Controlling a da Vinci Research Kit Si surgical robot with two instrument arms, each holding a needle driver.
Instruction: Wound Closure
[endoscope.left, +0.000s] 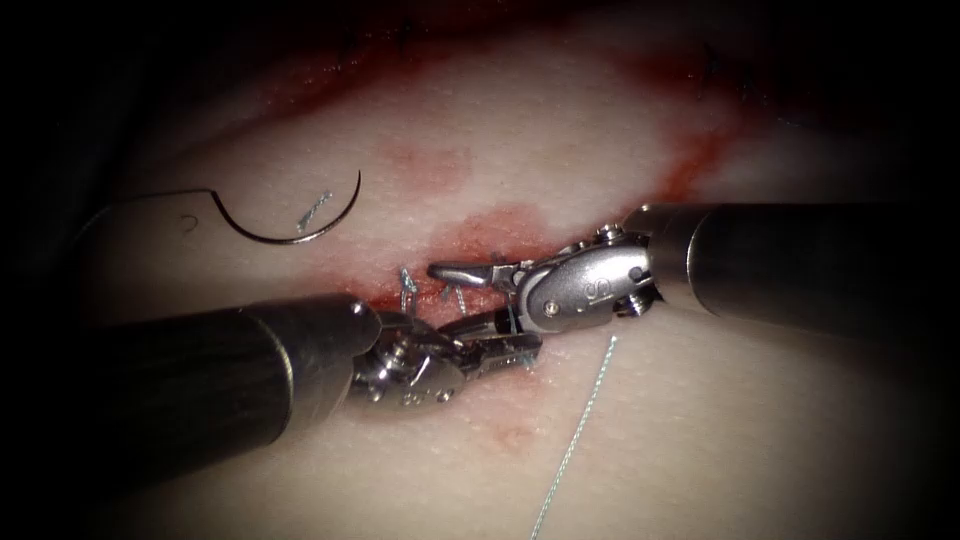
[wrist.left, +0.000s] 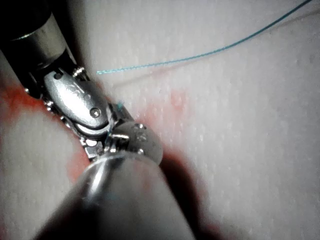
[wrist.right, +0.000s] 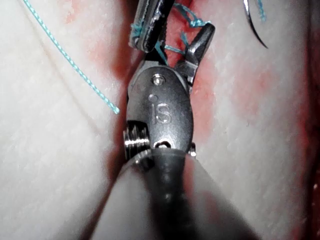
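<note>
curved needle (endoscope.left: 290, 222) lying free on the tissue (endoscope.left: 700, 400), out of the flesh, toward its far left edge, well left of the cut (endoscope.left: 455, 275) and apart from both tools. pale tissue, smeared with red fluid (endoscope.left: 490, 232) around the cut; dark beyond its edges. right tool (endoscope.left: 470, 285) at the cut, jaws spread wide, gripping nothing, short teal thread ends (endoscope.left: 407, 283) between them. left tool (endoscope.left: 500, 350) just below, jaws closed on thread at the knot. loose thread (endoscope.left: 575, 440) trailing to the tissue's near edge.
</note>
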